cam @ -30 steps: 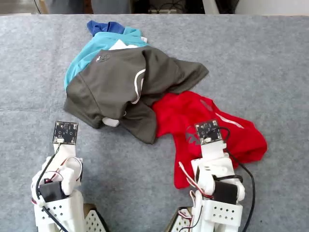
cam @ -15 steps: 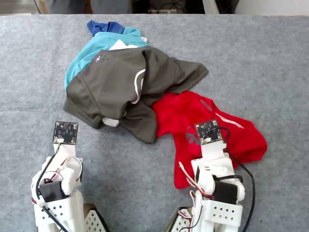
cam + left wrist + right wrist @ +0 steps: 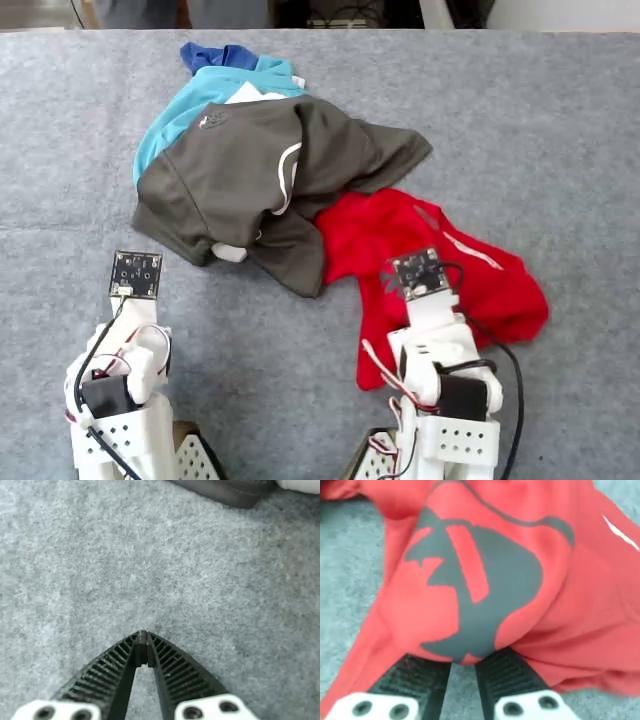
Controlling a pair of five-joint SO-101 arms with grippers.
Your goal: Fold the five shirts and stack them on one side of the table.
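Note:
A crumpled red shirt (image 3: 480, 280) with a dark print (image 3: 485, 590) lies at the right of the table. My right gripper (image 3: 462, 661) (image 3: 420, 273) is shut on a bunched fold of it, near the shirt's front part under the right arm. A dark grey shirt (image 3: 240, 180) lies spread in a heap at the centre left, over a light blue shirt (image 3: 190, 100), a dark blue one (image 3: 215, 55) and some white cloth (image 3: 250, 95). My left gripper (image 3: 142, 636) is shut on nothing, just above bare carpet short of the grey shirt's hem (image 3: 225, 490).
The table is covered in grey carpet (image 3: 560, 130). Bare stretches lie to the right of the heap, along the left edge and between the two arm bases (image 3: 260, 400).
The right arm has shifted slightly left, and the red shirt's right edge has drawn in with it. The left arm has not moved.

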